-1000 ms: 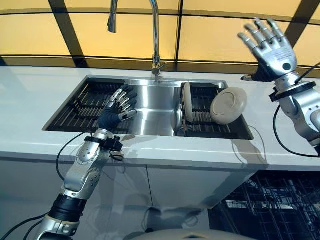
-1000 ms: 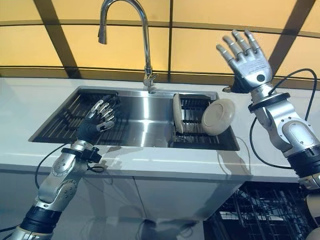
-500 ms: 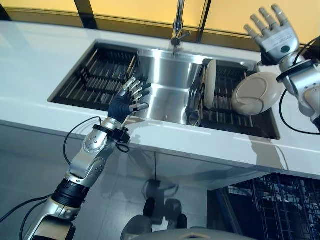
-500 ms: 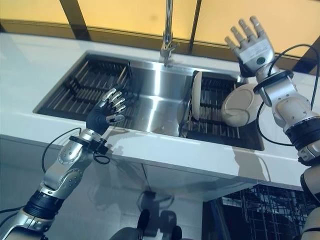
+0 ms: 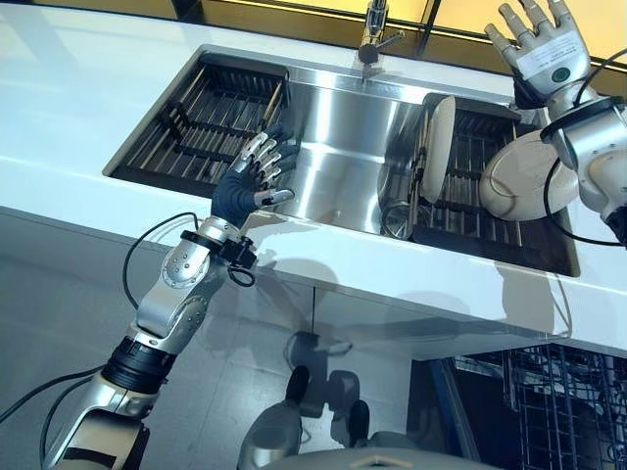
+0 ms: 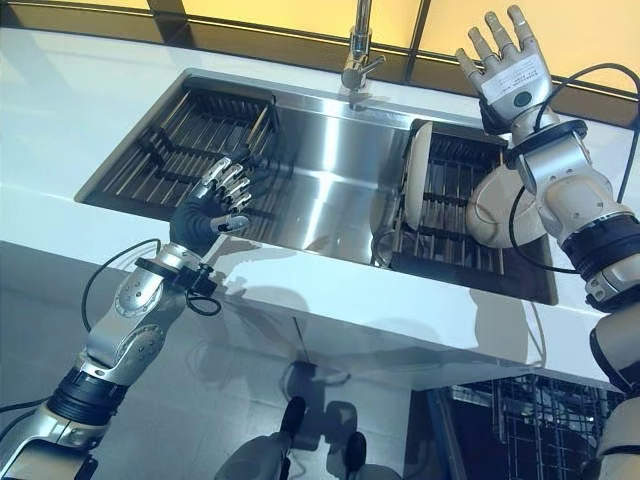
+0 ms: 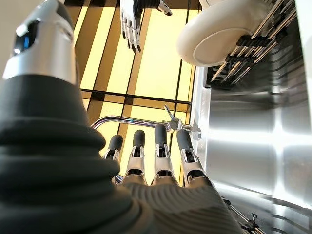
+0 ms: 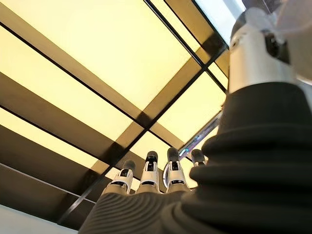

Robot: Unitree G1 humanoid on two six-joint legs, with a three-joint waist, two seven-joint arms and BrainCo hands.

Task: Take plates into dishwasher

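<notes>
both hands empty, plates in the sink rack

head views, left hand [image 5: 253, 186]: centre left of frame, over the near rim of the steel sink [image 5: 343, 147], fingers straight and spread, holding nothing. right hand [image 5: 537, 47]: upper right of frame, raised above the back of the white worktop [image 5: 69, 108], fingers spread wide, palm empty.

plates: one cream plate [image 5: 441, 162] stands on edge in the dark slatted rack [image 5: 485, 196] in the right part of the sink. a second cream plate [image 5: 524, 176], round and matte, leans tilted at the rack's right end, partly hidden behind the right forearm.

head views: second dark rack [image 5: 211, 122] in the sink's left part; faucet base [image 5: 372, 44] at upper centre; wire dishwasher basket [image 5: 549, 411] at lower right, below the worktop.

left wrist view: underside of the leaning plate, with a raised foot ring, resting on rack bars; the curved chrome faucet neck; polished sink wall with bright reflections.

right wrist view: its own straight fingers against yellow panels with dark frames.
</notes>
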